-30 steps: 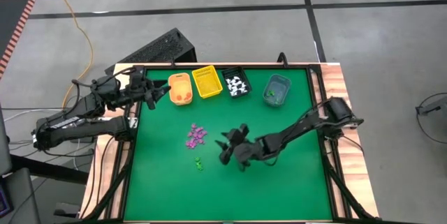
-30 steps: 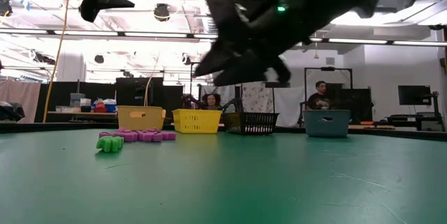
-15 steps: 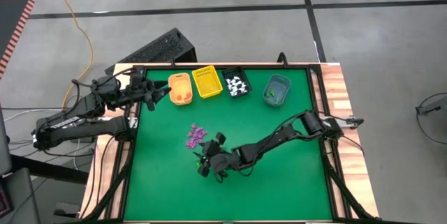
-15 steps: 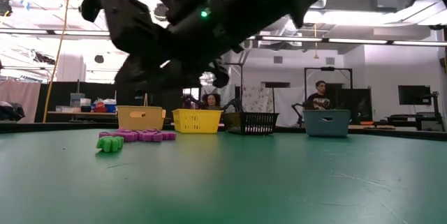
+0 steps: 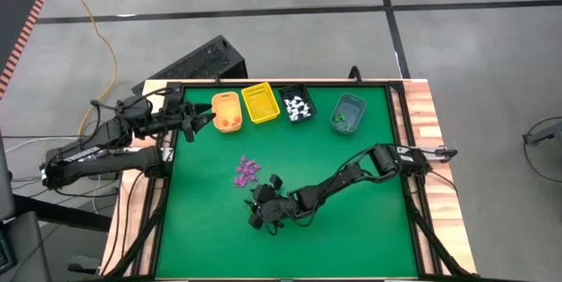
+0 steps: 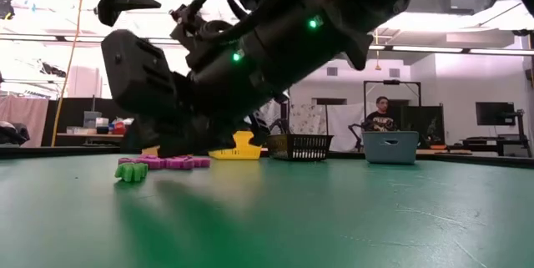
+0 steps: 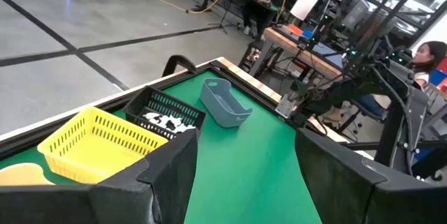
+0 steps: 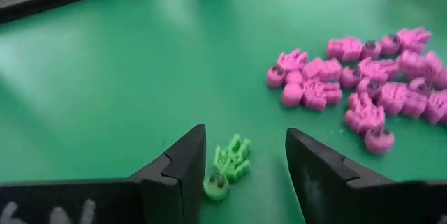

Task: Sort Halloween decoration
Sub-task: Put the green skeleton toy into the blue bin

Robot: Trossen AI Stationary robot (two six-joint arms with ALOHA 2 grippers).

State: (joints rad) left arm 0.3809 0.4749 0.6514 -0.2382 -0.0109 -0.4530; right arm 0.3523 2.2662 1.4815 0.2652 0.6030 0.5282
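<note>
The Halloween decorations left on the green mat are a pile of purple trinkets (image 8: 363, 84) (image 5: 247, 169) and one green trinket (image 8: 227, 165) (image 6: 131, 170) lying flat nearer the front. My right gripper (image 8: 244, 144) (image 5: 257, 208) is open and low over the mat. Its two fingers stand on either side of the green trinket, which lies close to one finger. My left gripper (image 5: 206, 117) (image 7: 244, 161) waits open, raised at the table's far left by the orange bin.
Four small bins stand in a row at the far edge: orange (image 5: 226, 112), yellow (image 5: 260, 103), black (image 5: 298, 106) holding white pieces, and grey-blue (image 5: 348, 112) with green pieces. The purple pile lies just beyond my right gripper. People sit in the room behind the table.
My right gripper has swung toward the table's left and slightly nearer the front edge, sinking down until its fingers straddle the green trinket. Its fingers have stayed apart. The trinkets have not moved.
</note>
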